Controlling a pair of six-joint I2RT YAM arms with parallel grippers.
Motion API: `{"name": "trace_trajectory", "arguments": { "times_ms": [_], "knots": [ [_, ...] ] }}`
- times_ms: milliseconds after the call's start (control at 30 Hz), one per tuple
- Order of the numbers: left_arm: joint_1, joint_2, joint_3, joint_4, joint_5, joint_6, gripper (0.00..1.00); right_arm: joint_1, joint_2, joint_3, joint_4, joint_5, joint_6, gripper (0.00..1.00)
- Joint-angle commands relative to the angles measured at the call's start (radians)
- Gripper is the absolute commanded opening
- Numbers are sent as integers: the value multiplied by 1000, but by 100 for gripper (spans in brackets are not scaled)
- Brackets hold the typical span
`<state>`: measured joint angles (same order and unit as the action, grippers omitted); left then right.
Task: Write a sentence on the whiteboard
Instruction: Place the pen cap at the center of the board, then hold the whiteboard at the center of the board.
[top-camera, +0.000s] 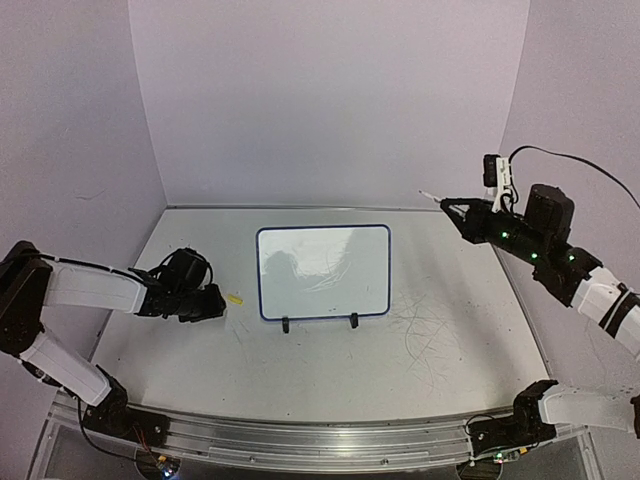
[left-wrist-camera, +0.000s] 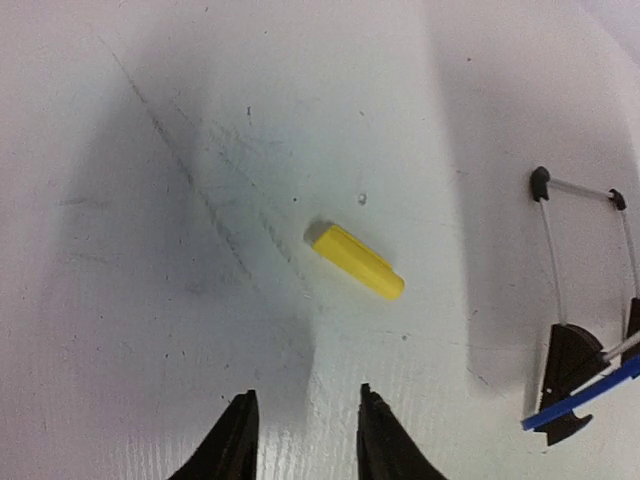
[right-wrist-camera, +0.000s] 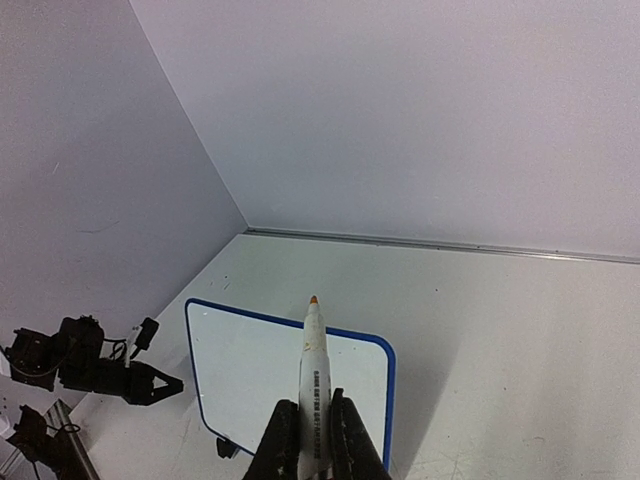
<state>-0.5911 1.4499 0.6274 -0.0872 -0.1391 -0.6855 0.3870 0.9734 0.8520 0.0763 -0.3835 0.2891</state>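
Observation:
The whiteboard (top-camera: 322, 272), white with a blue frame and two black feet, stands at the middle of the table; no yellow sentence shows on it. It also shows in the right wrist view (right-wrist-camera: 240, 370). My right gripper (top-camera: 450, 207) (right-wrist-camera: 313, 410) is shut on a white marker (right-wrist-camera: 313, 360), held high to the right of the board with its orange tip bare. A yellow marker cap (left-wrist-camera: 357, 260) (top-camera: 236, 298) lies on the table left of the board. My left gripper (left-wrist-camera: 306, 400) (top-camera: 212, 301) is open and empty just short of the cap.
Thin grey scribble scratches (top-camera: 430, 330) mark the tabletop right of the board. One black foot (left-wrist-camera: 568, 380) and the blue frame edge (left-wrist-camera: 590, 393) show at the right of the left wrist view. Lilac walls close in the back and sides. A metal rail (top-camera: 300, 440) runs along the near edge.

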Motion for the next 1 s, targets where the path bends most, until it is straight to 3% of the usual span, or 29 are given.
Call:
{"name": "trace_trajectory", "arguments": {
  "times_ms": [0, 267, 333, 433, 667, 967],
  "knots": [
    [-4, -141, -9, 5, 33, 11, 43, 0, -20, -16, 11, 85, -26, 0],
    [-4, -295, -43, 119, 248, -11, 70, 0, -55, -30, -56, 318, -41, 0],
    [-9, -282, -50, 168, 319, -40, 74, 0, -62, -41, -56, 385, -5, 0],
    [-70, -246, -36, 185, 301, -49, 75, 0, -94, -71, -53, 499, 66, 0],
    [-268, -84, 25, 229, 225, -59, 77, 1, -100, -60, -66, 407, -19, 0],
    [-354, 114, 112, 239, 148, -48, 77, 0, -88, -22, -113, 318, -56, 0]
  ]
}}
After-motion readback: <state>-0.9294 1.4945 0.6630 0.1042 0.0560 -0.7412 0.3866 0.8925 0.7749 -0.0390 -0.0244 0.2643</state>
